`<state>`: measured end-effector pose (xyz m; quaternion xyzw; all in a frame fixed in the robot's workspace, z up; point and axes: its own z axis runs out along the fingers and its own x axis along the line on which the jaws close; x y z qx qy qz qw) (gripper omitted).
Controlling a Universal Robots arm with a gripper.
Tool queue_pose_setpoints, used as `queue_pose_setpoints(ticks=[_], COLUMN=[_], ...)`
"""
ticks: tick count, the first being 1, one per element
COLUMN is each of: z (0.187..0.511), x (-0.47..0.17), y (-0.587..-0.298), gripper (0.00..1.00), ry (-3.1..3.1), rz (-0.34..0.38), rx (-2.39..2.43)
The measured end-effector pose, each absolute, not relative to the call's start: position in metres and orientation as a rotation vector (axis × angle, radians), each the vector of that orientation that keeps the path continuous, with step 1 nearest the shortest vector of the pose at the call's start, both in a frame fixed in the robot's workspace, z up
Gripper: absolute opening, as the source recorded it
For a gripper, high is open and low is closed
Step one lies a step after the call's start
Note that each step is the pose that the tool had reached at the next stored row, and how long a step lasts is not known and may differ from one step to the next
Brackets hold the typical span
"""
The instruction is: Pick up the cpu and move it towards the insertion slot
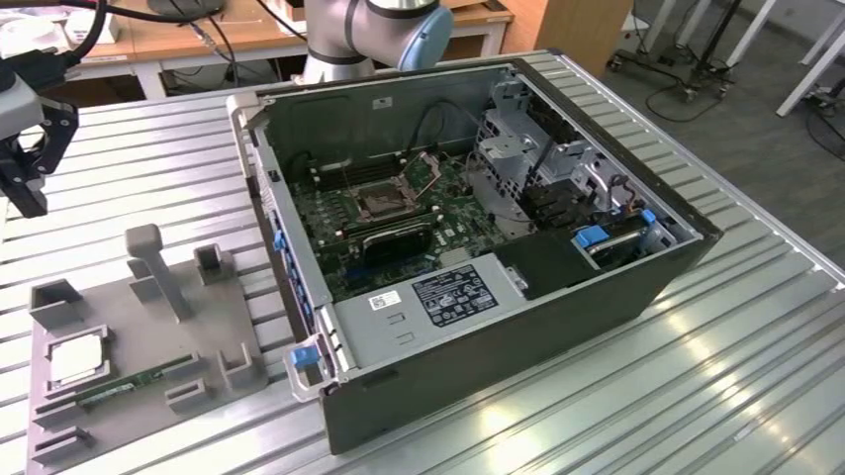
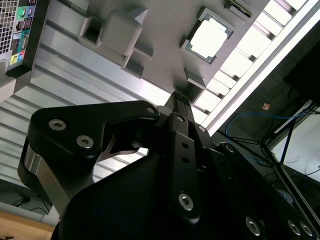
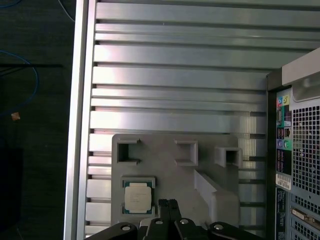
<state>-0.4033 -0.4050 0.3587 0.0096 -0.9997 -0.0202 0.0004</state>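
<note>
**A:** Where is the cpu?

**B:** The small flat square cpu (image 1: 77, 358), silver-grey on top with a pale border, lies flat in a square recess of the grey plastic holder plate (image 1: 133, 336). That is towards the exterior view's left. Nothing touches it from above.

**A:** And the insertion slot?

**B:** The square silvery-framed insertion slot (image 1: 383, 203) with its dark centre sits on the green circuit board (image 1: 456, 233). The board is inside the open dark metal computer case (image 1: 528, 327), which lies on its side. The slot is well apart from the cpu.

**A:** What is the tool doing?

**B:** The black two-fingered tool (image 3: 168, 204) has its fingers pressed together and grips nothing. In the first wrist view its tips point down at the holder plate, near the cpu but apart from it.

**A:** Anything else nearby?

**B:** A long thin green memory stick (image 1: 126, 386) lies on the plate just beside the cpu. Plate and case both rest on the ribbed silver metal surface (image 1: 739, 327).
</note>
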Motion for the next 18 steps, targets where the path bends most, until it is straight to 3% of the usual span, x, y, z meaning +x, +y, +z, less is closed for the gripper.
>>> queue_pose_setpoints(ticks=[18], z=[0.358], x=[-0.416], y=[-0.405], gripper=[0.11], ry=[-3.140], rz=[-0.063], rx=[0.030])
